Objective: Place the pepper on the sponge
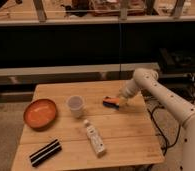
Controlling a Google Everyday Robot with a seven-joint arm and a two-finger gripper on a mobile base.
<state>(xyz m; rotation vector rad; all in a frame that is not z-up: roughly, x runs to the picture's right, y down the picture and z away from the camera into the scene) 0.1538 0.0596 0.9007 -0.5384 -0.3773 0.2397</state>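
A small orange object (111, 103) lies on the wooden table (126, 135) right of the middle, with a darker patch at its left end. It appears to be the pepper, possibly lying on the sponge, but I cannot tell the two apart. My gripper (122, 99) comes down from the white arm (156, 90) on the right. Its tip is right at the orange object's right end, touching it or very close to it.
An orange bowl (40, 113) sits at the table's left. A translucent cup (75, 106) stands near the middle, and a white bottle (94, 138) lies in front of it. A black striped object (45, 152) lies at the front left corner. Dark shelving runs behind the table.
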